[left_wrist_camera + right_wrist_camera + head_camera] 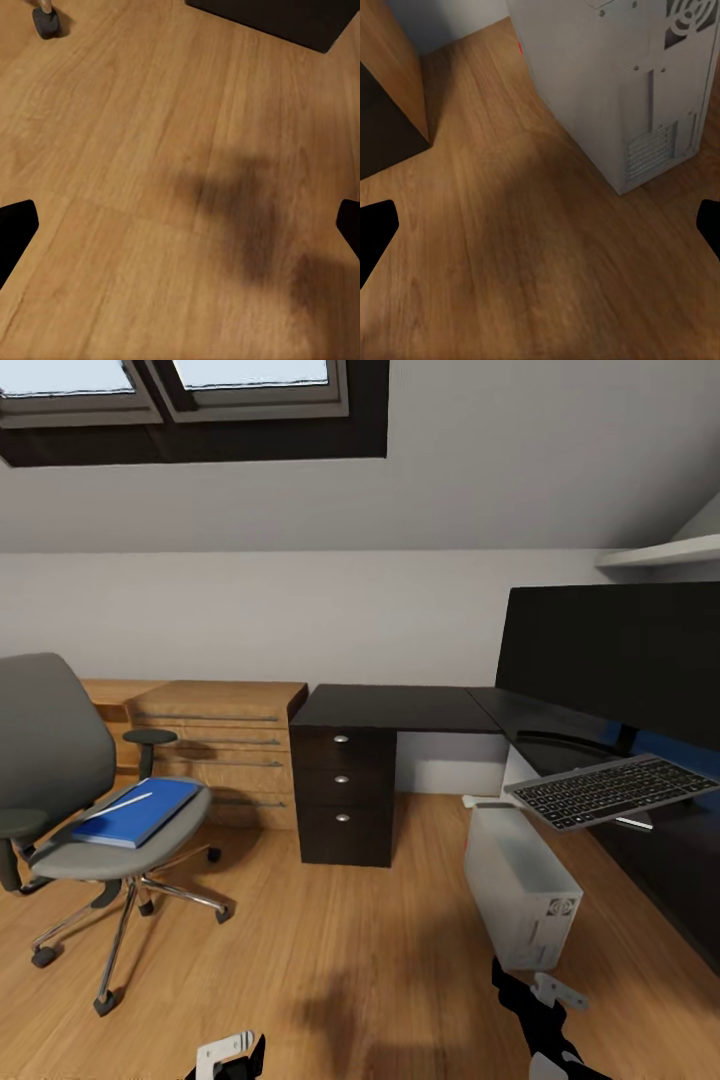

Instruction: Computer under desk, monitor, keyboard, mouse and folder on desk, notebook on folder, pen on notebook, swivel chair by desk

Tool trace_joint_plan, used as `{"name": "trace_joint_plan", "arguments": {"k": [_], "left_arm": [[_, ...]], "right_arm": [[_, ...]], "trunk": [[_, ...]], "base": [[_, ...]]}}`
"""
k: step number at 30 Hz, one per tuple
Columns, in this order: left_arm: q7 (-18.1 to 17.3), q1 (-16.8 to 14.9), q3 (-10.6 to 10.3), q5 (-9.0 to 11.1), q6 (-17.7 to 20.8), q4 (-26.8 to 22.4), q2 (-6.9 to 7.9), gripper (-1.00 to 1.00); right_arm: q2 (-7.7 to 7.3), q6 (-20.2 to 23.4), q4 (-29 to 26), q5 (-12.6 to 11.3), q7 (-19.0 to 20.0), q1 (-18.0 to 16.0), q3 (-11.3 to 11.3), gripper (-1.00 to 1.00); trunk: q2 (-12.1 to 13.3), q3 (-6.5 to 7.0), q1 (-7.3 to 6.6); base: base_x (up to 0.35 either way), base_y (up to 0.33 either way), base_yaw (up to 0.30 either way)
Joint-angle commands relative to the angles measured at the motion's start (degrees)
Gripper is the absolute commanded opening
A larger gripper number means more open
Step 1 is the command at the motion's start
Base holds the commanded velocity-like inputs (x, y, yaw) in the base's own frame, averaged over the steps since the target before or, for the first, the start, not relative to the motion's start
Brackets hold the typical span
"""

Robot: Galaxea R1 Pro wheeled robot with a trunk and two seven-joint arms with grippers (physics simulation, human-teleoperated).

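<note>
The grey swivel chair (60,780) stands at the left, away from the desk. On its seat lies the blue folder (138,812) with the whitish pen (122,804) on top. The black desk (400,708) runs along the back and right. The black monitor (610,650) stands on it at the right, and the keyboard (612,790) lies in front of it, jutting over the desk's edge. The light grey computer (520,890) (615,82) stands on the floor by the desk. Notebook and mouse are out of view. My left gripper (230,1055) (180,225) and right gripper (545,1010) (540,225) hang open over the wooden floor.
Black drawers (343,795) with silver knobs stand under the desk's left end. Low wooden shelving (220,740) lines the back wall behind the chair. A chair caster (45,19) rests on the floor near my left gripper. Open floor lies between chair and computer.
</note>
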Motion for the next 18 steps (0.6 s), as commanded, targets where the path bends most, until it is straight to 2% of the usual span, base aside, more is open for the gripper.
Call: {"name": "trace_joint_plan", "arguments": {"k": [1,18], "left_arm": [[-0.32,-0.04,-0.07,0.60,-0.17,0.06,0.01,1.00],[0.66,-0.04,-0.16,0.49,0.15,-0.02,-0.09,1.00]], "right_arm": [[-0.02,-0.16,0.09,-0.29,0.56,-0.05,-0.44,1.00],[-0.28,-0.25,0.09,-0.45,0.43,-0.05,-0.44,1.00]], "trunk": [[-0.44,-0.24,0.21],[-7.26,-3.29,3.95]], "base": [[0.000,0.000,-0.001],[0.000,0.000,0.000]]}}
